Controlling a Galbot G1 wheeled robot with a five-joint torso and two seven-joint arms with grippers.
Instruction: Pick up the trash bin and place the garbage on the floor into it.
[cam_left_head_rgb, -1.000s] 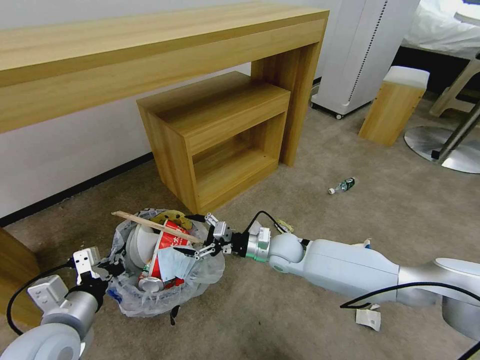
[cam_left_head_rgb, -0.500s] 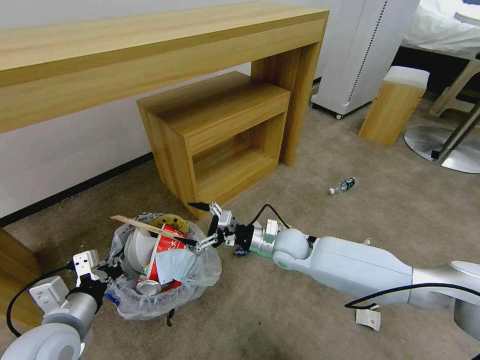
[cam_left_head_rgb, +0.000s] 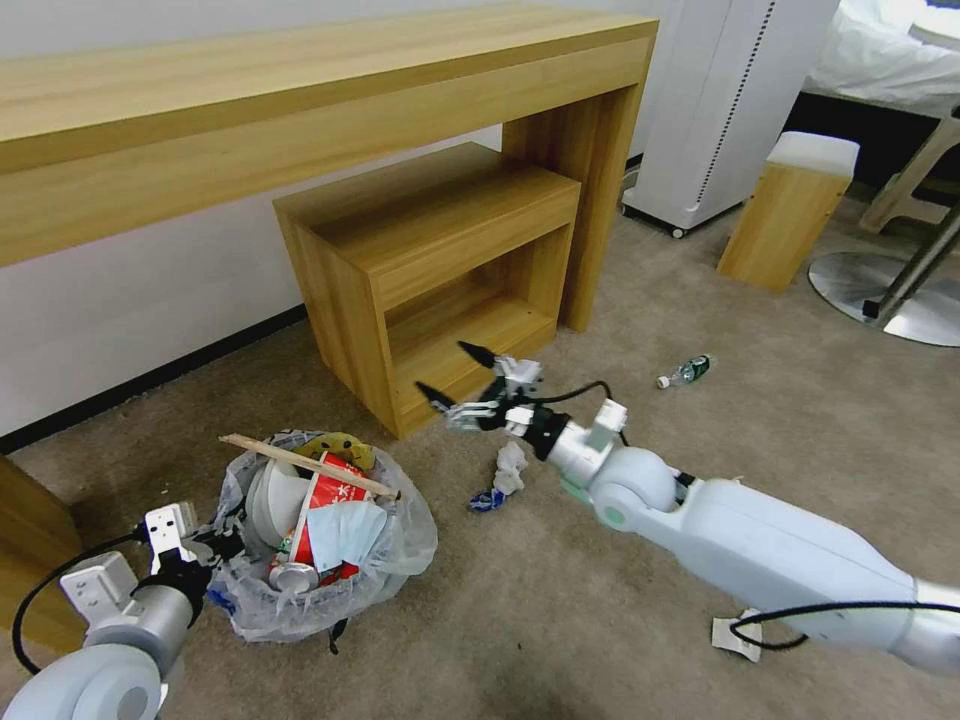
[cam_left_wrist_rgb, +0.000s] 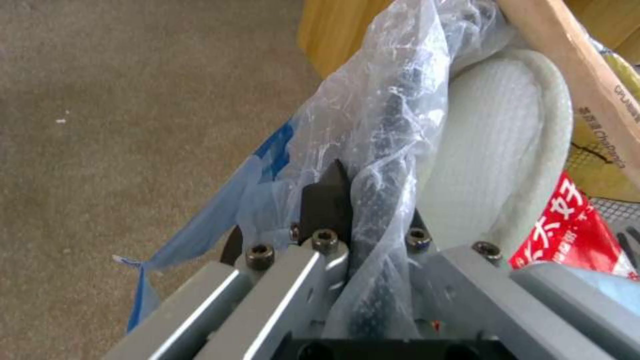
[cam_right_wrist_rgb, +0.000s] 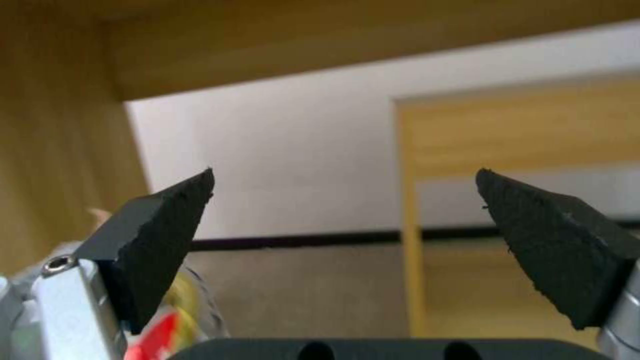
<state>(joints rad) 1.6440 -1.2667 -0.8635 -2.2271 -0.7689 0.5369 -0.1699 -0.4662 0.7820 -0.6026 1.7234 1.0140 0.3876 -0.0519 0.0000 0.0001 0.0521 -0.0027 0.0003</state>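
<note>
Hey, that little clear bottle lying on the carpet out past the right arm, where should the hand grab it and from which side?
Likely around the middle of its body, coming straight down from above. The small clear bottle lies flat on the carpet with bare floor all round, so the open right hand should span its narrow width, fingers crosswise to its long axis, clear of the white-capped end.

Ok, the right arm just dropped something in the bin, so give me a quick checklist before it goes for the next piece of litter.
1. Left gripper clamped on the rim of the small dark bag-lined trash bin: ok.
2. Right gripper open and empty, above the beige carpet floor: ok.
3. Bin has spare room: not ok; the long wooden stick lies across the top.
4. Nearest litter, the crumpled white paper, unobstructed: ok.
5. Small clear bottle within reach: cannot tell.
</note>
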